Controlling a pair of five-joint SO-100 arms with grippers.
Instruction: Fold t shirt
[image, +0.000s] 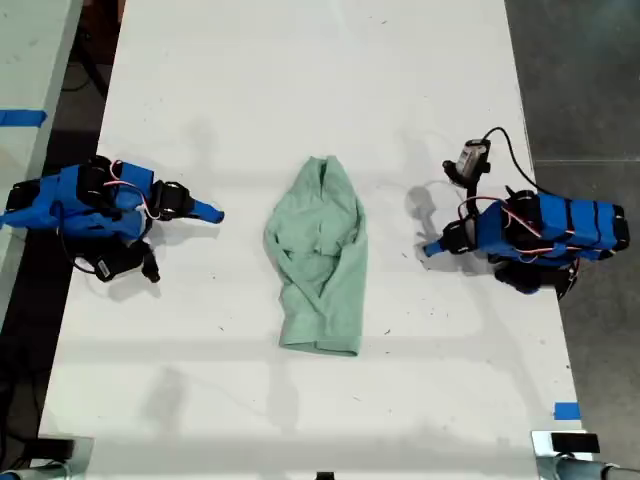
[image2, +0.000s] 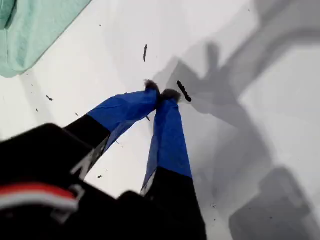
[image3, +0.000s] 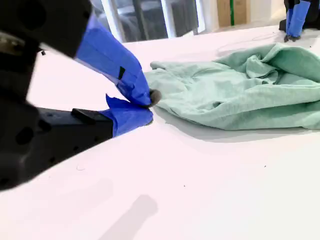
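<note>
The pale mint-green t shirt lies crumpled lengthwise in the middle of the white table. My first gripper is on the exterior view's right, pointing at the shirt from a short gap. Its blue-taped tips meet just above the tabletop, shut and holding nothing, with the shirt's corner off to one side. My second gripper is on the exterior view's left, also aimed at the shirt and apart from it. It is shut and empty, low over the table, with the shirt just beyond it.
The table's long edges run beneath both arms. A blue tape mark sits near the table's corner at the exterior view's lower right. A second table with blue tape stands at the exterior view's left. Small dark specks dot the tabletop.
</note>
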